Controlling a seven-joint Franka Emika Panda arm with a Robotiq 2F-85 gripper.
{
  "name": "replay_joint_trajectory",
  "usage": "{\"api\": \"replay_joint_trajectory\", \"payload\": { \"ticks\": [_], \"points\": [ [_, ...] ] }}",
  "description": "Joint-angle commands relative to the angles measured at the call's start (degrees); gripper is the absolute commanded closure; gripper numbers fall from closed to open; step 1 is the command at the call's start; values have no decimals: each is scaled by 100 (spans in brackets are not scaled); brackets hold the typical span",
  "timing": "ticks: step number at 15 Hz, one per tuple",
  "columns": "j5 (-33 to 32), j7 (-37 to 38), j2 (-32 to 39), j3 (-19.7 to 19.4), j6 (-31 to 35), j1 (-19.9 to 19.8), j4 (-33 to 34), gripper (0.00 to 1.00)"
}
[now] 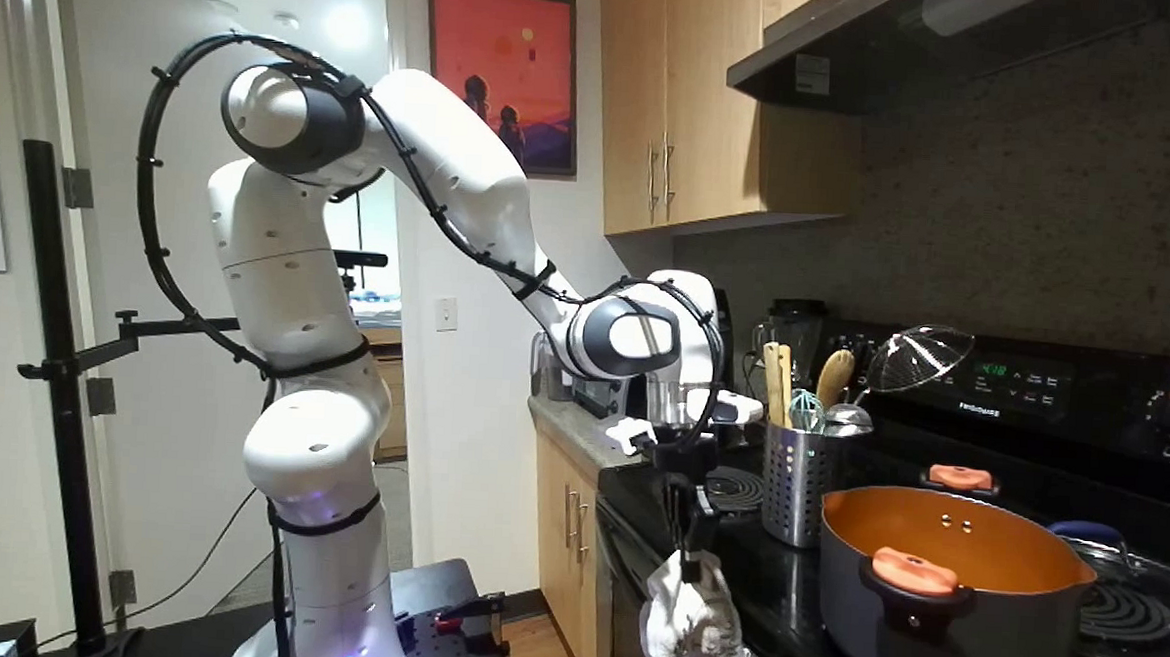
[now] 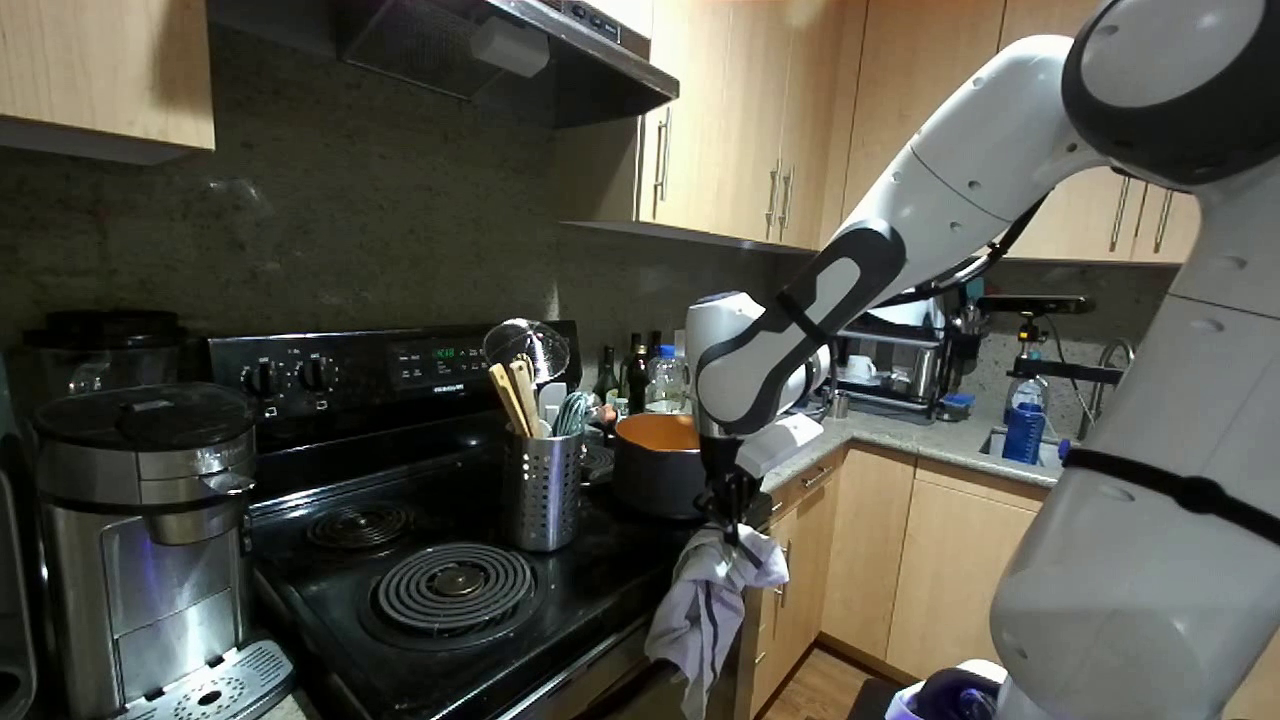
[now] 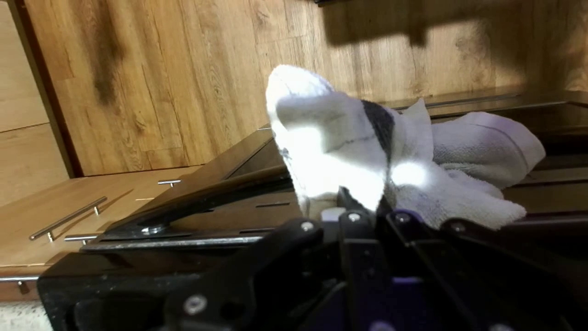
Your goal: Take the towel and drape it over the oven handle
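Observation:
The white towel with a dark stripe hangs bunched from my gripper at the oven's front edge; it shows in both exterior views (image 1: 695, 625) (image 2: 700, 605). My gripper (image 1: 688, 559) (image 2: 733, 530) points down, its fingers shut on the upper part of the towel. In the wrist view the towel (image 3: 482, 149) spreads ahead of the fingertips (image 3: 365, 207). The black oven handle (image 3: 229, 196) runs across the oven front and passes out of sight behind the towel. I cannot tell whether the towel rests over the handle or only hangs in front of it.
A large grey pot with an orange inside (image 1: 949, 638) (image 2: 655, 480) and a metal utensil holder (image 1: 795, 490) (image 2: 543, 490) stand on the black stove beside the gripper. A coil burner (image 2: 455, 585) and a coffee maker (image 2: 170, 540) are farther along. Cabinet doors (image 3: 151, 193) adjoin the oven.

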Motion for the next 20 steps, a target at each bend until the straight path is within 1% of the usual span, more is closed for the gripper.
{"api": "replay_joint_trajectory", "payload": {
  "ticks": [1,2,3,4,5,8,9,13,14,17,20],
  "points": [
    [-204,268,164,-9,152,2,102,98],
    [-206,311,184,-8,154,8,119,95],
    [-205,322,202,-11,158,13,135,68],
    [-196,320,218,-14,155,19,151,68],
    [-194,323,234,-16,155,21,166,62],
    [-196,331,270,-21,153,26,198,38],
    [-195,332,272,-22,151,28,203,32],
    [-189,323,274,-28,132,26,224,2],
    [-189,320,272,-30,130,25,225,0],
    [-208,328,234,-27,120,22,221,0],
    [-244,311,-110,10,45,47,90,0]
  ]
}}
